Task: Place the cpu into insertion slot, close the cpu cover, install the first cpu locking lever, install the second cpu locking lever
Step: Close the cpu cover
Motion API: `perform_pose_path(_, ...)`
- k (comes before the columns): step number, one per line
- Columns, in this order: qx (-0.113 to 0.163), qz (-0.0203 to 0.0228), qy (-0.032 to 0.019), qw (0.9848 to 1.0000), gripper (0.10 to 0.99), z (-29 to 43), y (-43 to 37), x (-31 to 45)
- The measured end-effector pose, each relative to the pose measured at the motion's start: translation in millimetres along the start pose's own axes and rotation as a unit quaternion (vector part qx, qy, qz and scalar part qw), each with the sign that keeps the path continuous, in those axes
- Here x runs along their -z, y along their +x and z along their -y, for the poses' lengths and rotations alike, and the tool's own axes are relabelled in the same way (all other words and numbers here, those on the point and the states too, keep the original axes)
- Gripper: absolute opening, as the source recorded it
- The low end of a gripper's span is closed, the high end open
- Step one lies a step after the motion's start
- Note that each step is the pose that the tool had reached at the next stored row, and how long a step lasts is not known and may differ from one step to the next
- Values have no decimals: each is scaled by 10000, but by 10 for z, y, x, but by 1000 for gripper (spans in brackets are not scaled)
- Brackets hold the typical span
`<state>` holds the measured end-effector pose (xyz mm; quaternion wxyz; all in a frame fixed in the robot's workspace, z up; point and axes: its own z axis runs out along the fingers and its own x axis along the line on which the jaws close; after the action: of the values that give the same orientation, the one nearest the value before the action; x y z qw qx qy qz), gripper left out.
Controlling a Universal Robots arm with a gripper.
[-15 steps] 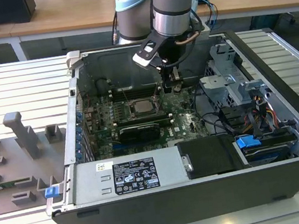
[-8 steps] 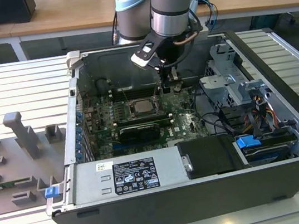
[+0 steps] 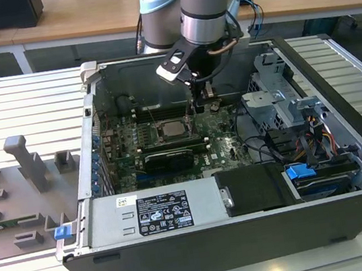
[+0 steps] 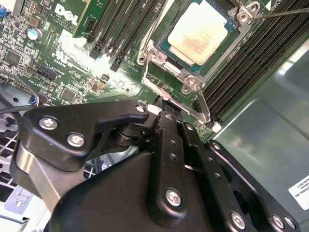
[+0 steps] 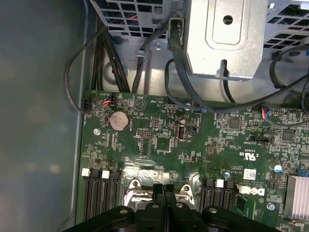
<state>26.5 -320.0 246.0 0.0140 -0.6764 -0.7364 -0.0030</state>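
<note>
Here, the arm's gripper [image 3: 197, 104] hangs inside an open computer case [image 3: 206, 261], at roughly one o'clock of the insertion slot [image 3: 170, 129] in the exterior view. The cpu [image 4: 200, 31] lies flat in that slot, its pale metal top uncovered, with the cpu cover [image 4: 189, 78] standing raised at the slot's side. In both wrist views the black fingers [image 5: 157, 191] meet along a thin seam with no gap between them. Their tips are at the end of a wire locking lever [image 4: 186, 108] that runs beside the slot's edge; they do not actually pinch the wire. Long black memory slots [image 4: 241, 72] flank the slot on the green motherboard [image 5: 159, 145]. In the exterior view a black graphics card [image 3: 167, 159] lies at six o'clock of the slot and a drive cage [image 3: 278, 104] at three o'clock.
</note>
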Motion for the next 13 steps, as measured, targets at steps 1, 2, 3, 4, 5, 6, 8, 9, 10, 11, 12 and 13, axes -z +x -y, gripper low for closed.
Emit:
perform_pose_path(1, 1, 0, 0, 10000, 106, 7, 1, 0)
perform_pose_path(2, 0, 0, 0, 10000, 106, 19, 2, 0)
perform_pose_path(3, 0, 0, 0, 10000, 106, 23, 2, -1)
perform_pose_path(4, 0, 0, 0, 10000, 106, 28, 2, -1)
perform_pose_path(5, 0, 0, 0, 10000, 106, 35, 3, -1)
perform_pose_path(6, 0, 0, 0, 10000, 106, 40, 3, -1)
perform_pose_path(8, 0, 0, 0, 10000, 106, 54, 5, -1)
perform_pose_path(9, 0, 0, 0, 10000, 106, 60, 5, -1)
perform_pose_path(10, 0, 0, 0, 10000, 106, 66, 6, -1)
perform_pose_path(11, 0, 0, 0, 10000, 106, 72, 6, -1)
perform_pose_path(12, 0, 0, 0, 10000, 106, 80, 7, -2)
perform_pose_path(13, 0, 0, 0, 10000, 106, 87, 8, -2)
